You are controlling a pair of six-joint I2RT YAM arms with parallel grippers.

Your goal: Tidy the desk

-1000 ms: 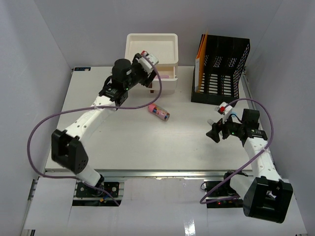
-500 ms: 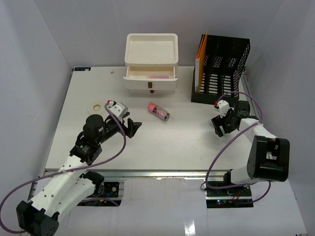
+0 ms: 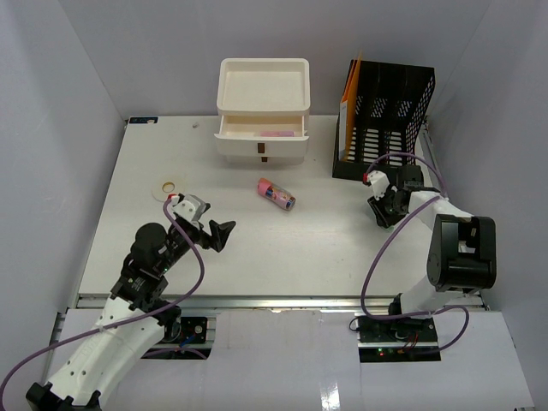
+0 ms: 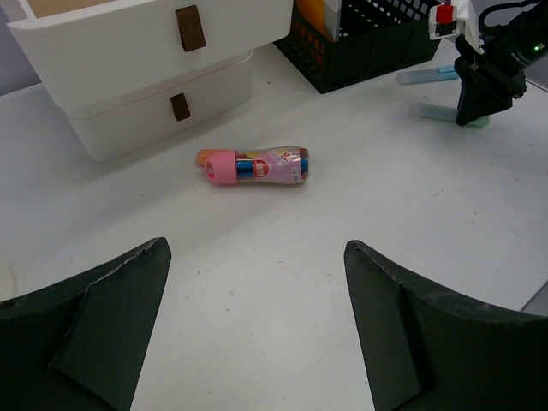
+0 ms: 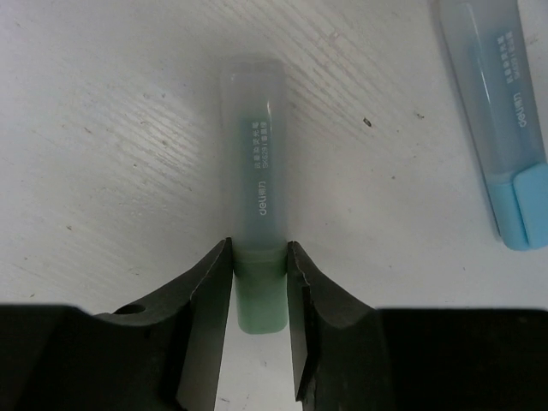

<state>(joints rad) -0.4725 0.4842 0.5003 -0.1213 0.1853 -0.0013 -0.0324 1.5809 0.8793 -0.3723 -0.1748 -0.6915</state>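
Grey walls [image 3: 60, 128] enclose the white desk [image 3: 300, 248]; left gripper [image 4: 257, 265] gapes wide, right gripper [image 5: 259, 261] pinches a green pen [image 5: 255, 188].

Two highlighters, a green highlighter [image 5: 255, 197] and a blue highlighter [image 5: 497, 94]; one pink-capped tube [image 3: 276, 194]; one cream drawer unit [image 3: 262, 107]; one black mesh file rack [image 3: 385, 120]; one small pale ring [image 3: 169, 187]; one desk [image 3: 325, 257]

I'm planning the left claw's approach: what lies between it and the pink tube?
Nothing. Between the left claw and the pink tube there is only bare desk, as the left wrist view shows.
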